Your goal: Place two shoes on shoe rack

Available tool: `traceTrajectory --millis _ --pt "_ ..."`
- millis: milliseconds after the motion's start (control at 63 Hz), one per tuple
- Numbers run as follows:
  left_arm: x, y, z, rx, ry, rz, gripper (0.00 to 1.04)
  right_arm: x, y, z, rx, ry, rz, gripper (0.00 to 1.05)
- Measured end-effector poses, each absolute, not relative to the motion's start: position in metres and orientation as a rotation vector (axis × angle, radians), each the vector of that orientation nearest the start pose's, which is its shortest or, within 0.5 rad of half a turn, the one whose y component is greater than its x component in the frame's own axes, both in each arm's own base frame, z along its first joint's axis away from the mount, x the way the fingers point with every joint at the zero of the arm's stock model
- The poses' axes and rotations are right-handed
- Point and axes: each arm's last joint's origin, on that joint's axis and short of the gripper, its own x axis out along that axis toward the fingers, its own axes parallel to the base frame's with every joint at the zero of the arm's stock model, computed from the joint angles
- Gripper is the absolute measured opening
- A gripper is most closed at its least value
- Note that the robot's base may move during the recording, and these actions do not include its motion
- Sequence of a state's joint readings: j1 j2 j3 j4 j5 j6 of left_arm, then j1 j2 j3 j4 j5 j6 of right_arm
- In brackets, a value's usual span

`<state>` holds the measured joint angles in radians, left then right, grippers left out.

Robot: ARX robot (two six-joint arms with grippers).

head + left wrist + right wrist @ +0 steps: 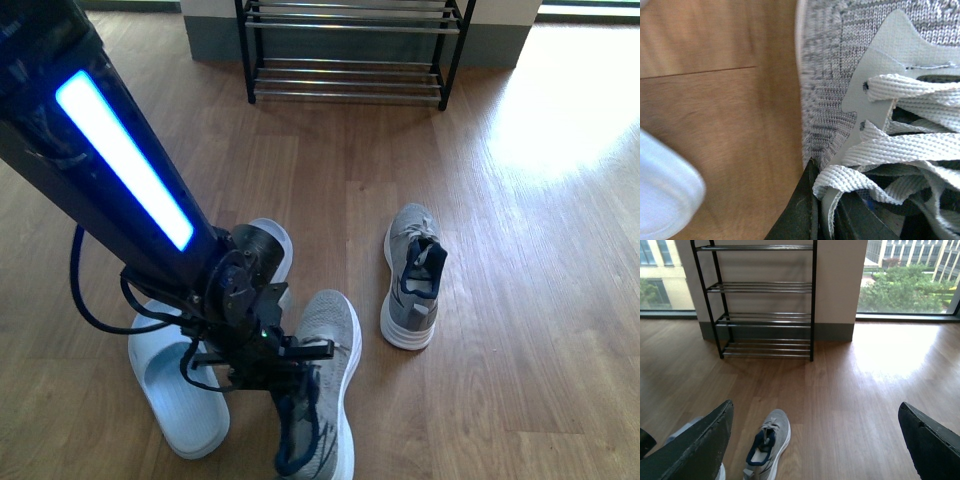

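**Left gripper down on the near sneaker, right gripper wide open**

In the front view the left arm reaches down across the frame, and the left gripper (288, 365) sits on the laced top of the near grey knit sneaker (335, 340). This sneaker lies on the wooden floor (520, 200) with its toe pointing towards the shoe rack (350, 90).

The left wrist view is very close. One black finger (797, 220) presses against the knit side of the sneaker, just beside the white laces (910, 145), and a lace loop hangs over it. The jaws are clamped on the shoe's lace.

A pale blue slide (175, 390) lies just beside the near sneaker, on its left. The other slide (275, 238) peeks out from behind the wrist, closer to the rack.

The second grey sneaker (410, 285) stands on the floor to the right, apart from the first, and its navy lining shows.

The right gripper (815, 407) hangs above the floor with its two black fingers (700, 450) spread far apart and nothing between them. Its camera faces the shoe rack, which stands against the wall well apart from all the shoes.
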<state>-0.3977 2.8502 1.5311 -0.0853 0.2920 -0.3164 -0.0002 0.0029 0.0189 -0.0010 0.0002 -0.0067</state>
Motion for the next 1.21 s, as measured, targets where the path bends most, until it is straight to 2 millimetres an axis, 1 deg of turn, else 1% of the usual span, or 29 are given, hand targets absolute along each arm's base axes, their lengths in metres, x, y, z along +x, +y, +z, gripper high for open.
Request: traceTrajectory --millis 111,191,254,318,333,349,397,445,461,476,524,556,572,619,667,699,778,858,937,985,1080,1112,1207 --pt "0.375 -0.144 -0.121 -0.140 1.460 -0.223 0.01 0.097 0.000 0.170 -0.007 -0.015 0.000 0.96" --pt "0.377 -0.123 -0.101 -0.136 1.414 -0.138 0.01 0.097 0.000 0.170 -0.007 -0.015 0.000 0.96" --pt "0.377 -0.111 -0.085 -0.126 1.376 -0.083 0.01 0.097 0.000 0.170 -0.007 -0.015 0.000 0.96" --pt "0.378 -0.097 -0.061 -0.109 1.310 -0.020 0.01 0.097 0.000 0.170 -0.007 -0.015 0.000 0.96" --pt "0.379 -0.093 -0.051 -0.111 1.285 -0.004 0.01 0.097 0.000 0.170 -0.007 -0.015 0.000 0.96" --pt "0.379 -0.091 -0.047 -0.111 1.274 0.003 0.01 0.097 0.000 0.170 -0.007 -0.015 0.000 0.96" --pt "0.378 -0.082 -0.021 -0.101 1.204 0.036 0.01 0.097 0.000 0.170 -0.007 -0.015 0.000 0.96" --pt "0.376 -0.078 -0.001 -0.112 1.157 0.040 0.01 0.097 0.000 0.170 -0.007 -0.015 0.000 0.96" --pt "0.375 -0.076 0.008 -0.107 1.131 0.044 0.01 0.097 0.000 0.170 -0.007 -0.015 0.000 0.96" --pt "0.373 -0.075 0.013 -0.104 1.118 0.046 0.01 0.097 0.000 0.170 -0.007 -0.015 0.000 0.96" --pt "0.366 -0.073 0.036 -0.110 1.068 0.041 0.01 0.097 0.000 0.170 -0.007 -0.015 0.000 0.96" --pt "0.362 -0.072 0.045 -0.112 1.050 0.039 0.01 0.097 0.000 0.170 -0.007 -0.015 0.000 0.96" --pt "0.358 -0.071 0.054 -0.107 1.030 0.037 0.01 0.097 0.000 0.170 -0.007 -0.015 0.000 0.96" --pt "0.348 -0.068 0.070 -0.098 0.992 0.044 0.01 0.097 0.000 0.170 -0.007 -0.015 0.000 0.96" --pt "0.330 -0.063 0.091 -0.078 0.946 0.059 0.01 0.097 0.000 0.170 -0.007 -0.015 0.000 0.96" --pt "0.315 -0.057 0.107 -0.062 0.905 0.079 0.01 0.097 0.000 0.170 -0.007 -0.015 0.000 0.96" --pt "0.293 -0.048 0.128 -0.014 0.833 0.133 0.01 0.097 0.000 0.170 -0.007 -0.015 0.000 0.96" --pt "0.265 -0.038 0.149 0.027 0.751 0.194 0.01 0.097 0.000 0.170 -0.007 -0.015 0.000 0.96" --pt "0.239 -0.031 0.164 0.060 0.682 0.264 0.01 0.097 0.000 0.170 -0.007 -0.015 0.000 0.96" --pt "0.218 -0.029 0.174 0.104 0.610 0.323 0.01 0.097 0.000 0.170 -0.007 -0.015 0.000 0.96" --pt "0.189 -0.029 0.187 0.153 0.462 0.409 0.01 0.097 0.000 0.170 -0.007 -0.015 0.000 0.96" --pt "0.184 -0.029 0.193 0.150 0.425 0.414 0.01 0.097 0.000 0.170 -0.007 -0.015 0.000 0.96" --pt "0.182 -0.029 0.198 0.144 0.394 0.419 0.01 0.097 0.000 0.170 -0.007 -0.015 0.000 0.96"
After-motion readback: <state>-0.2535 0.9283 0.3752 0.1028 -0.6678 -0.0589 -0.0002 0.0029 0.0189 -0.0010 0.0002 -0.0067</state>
